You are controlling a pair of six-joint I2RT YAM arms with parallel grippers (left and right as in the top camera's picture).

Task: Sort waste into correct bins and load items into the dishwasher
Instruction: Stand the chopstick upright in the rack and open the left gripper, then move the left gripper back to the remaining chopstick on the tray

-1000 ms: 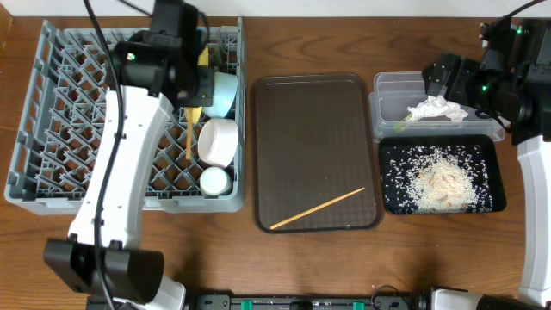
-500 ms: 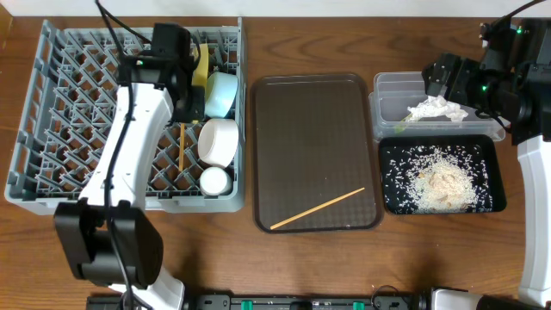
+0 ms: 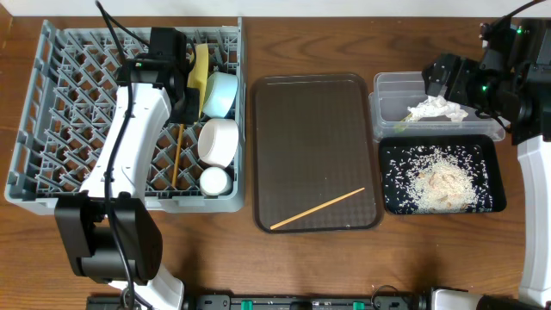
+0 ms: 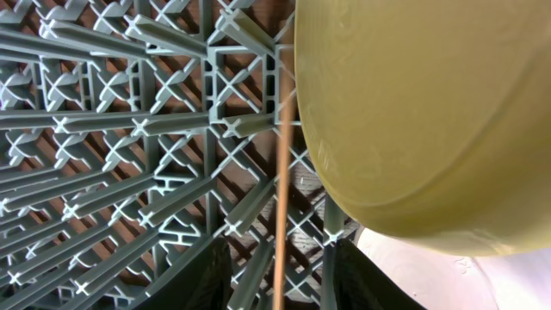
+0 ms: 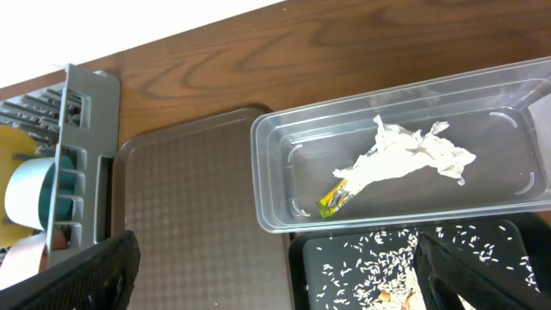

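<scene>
Chopstick (image 3: 176,155) in rack (image 3: 52,103), lying front-to-back, loose inside parted left claw (image 4: 280,258). Second chopstick (image 3: 317,209) on brown tray (image 3: 310,120), slanting low-left to high-right, roughly midway between both arms. Right claw (image 5: 275,258) wide open, empty, above clear tub (image 3: 387,86).

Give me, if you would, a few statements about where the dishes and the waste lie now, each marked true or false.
1. One chopstick lies on the brown serving tray. True.
2. The crumpled napkin is in the black tray. False: it lies in the clear tub; the black tray holds rice scraps.
3. The yellow plate stands on edge in the dish rack. True.
4. The right gripper is shut on the green-yellow wrapper. False: it is open, and the wrapper lies in the clear tub by the napkin.
5. The small white cup sits on the brown serving tray. False: it is in the dish rack.
</scene>
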